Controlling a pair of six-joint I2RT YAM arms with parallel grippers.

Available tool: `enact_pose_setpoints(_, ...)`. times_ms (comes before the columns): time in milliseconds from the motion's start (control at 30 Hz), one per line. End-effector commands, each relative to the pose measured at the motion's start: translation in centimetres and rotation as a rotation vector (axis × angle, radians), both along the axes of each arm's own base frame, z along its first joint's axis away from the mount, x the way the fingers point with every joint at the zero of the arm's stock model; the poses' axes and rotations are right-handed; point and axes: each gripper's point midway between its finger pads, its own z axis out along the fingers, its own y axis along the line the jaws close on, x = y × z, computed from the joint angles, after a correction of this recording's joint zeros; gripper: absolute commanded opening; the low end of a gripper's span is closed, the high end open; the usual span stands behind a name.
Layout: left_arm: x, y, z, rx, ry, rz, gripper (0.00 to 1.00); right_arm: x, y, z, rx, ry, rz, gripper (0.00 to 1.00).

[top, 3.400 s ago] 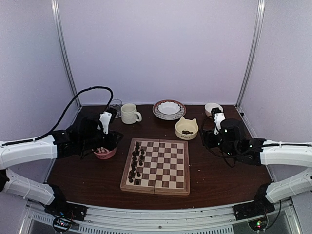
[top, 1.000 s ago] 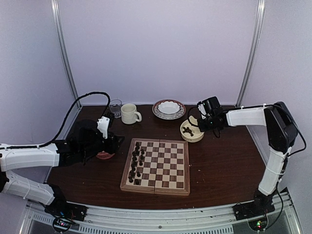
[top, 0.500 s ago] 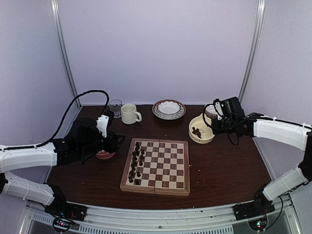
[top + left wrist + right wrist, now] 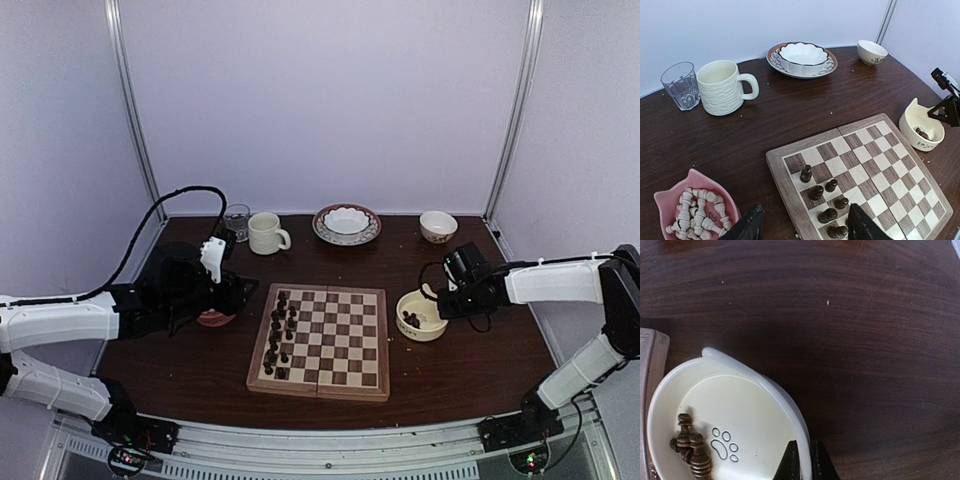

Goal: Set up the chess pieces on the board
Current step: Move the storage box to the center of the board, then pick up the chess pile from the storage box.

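The board [image 4: 340,350] lies in the middle of the table, with several dark chess pieces [image 4: 278,330] standing in its two left columns. My left gripper [image 4: 806,227] hangs open over the board's [image 4: 875,150] left edge, with dark pieces [image 4: 816,192] below its fingers. A cream cat-shaped bowl [image 4: 420,318] sits just right of the board. My right gripper [image 4: 803,460] is shut on this bowl's rim [image 4: 765,385], one finger inside and one outside. A few dark pieces [image 4: 690,445] lie in it. A pink bowl [image 4: 670,192] of pale pieces [image 4: 695,212] is left of the board.
Along the back stand a glass [image 4: 237,218], a cream mug [image 4: 266,233], a patterned plate holding a white bowl [image 4: 346,224] and a small bowl [image 4: 438,226]. The pink bowl [image 4: 214,318] sits under my left arm.
My right arm has brought the cream bowl from behind the board's far right corner to the board's right side, nearer me. The left arm has hardly moved.
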Motion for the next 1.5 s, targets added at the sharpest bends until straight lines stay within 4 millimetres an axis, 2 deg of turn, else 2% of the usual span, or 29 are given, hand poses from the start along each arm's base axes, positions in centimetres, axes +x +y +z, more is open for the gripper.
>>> enact_pose_setpoints(0, 0.4, -0.7, 2.3, -0.057, -0.032, -0.012, 0.58, 2.6, 1.2, 1.5, 0.117, -0.059, -0.038, 0.03)
enact_pose_setpoints(133, 0.3, -0.8, 2.3, -0.059, -0.028, -0.016, 0.58, 2.4, 0.2, 2.2, 0.081, -0.081, -0.049, 0.37)
enact_pose_setpoints(200, 0.3, -0.7, 2.5, -0.062, -0.032, -0.015, 0.58, 2.1, 0.1, 3.3, 0.077, -0.107, -0.033, 0.43)
enact_pose_setpoints(300, 0.3, -0.6, 2.7, -0.062, -0.04, -0.012, 0.58, 1.7, 0.1, 5.7, 0.06, -0.169, -0.007, 0.45)
enact_pose_setpoints(400, 0.3, -0.3, 2.8, -0.059, -0.046, -0.006, 0.59, 1.0, 1.3, 7.9, 0.051, -0.222, 0.054, 0.42)
enact_pose_setpoints(500, 0.4, -0.2, 2.7, -0.053, -0.049, 0.0, 0.59, 0.5, 3.1, 8.4, 0.056, -0.215, 0.127, 0.36)
enact_pose_setpoints(700, 0.4, -0.3, 2.6, -0.049, -0.047, -0.002, 0.59, 0.5, 6.4, 5.6, 0.042, -0.091, 0.22, 0.3)
enact_pose_setpoints(833, 0.4, -0.4, 2.6, -0.052, -0.044, -0.008, 0.59, 0.7, 7.4, 3.9, 0.029, -0.034, 0.222, 0.28)
enact_pose_setpoints(1133, 0.3, -0.6, 2.5, -0.055, -0.04, -0.013, 0.59, 0.7, 7.9, 0.9, 0.007, 0.063, 0.222, 0.29)
enact_pose_setpoints(1467, 0.3, -0.5, 2.4, -0.049, -0.037, -0.012, 0.59, 0.4, 8.3, -1.2, 0.002, 0.131, 0.23, 0.29)
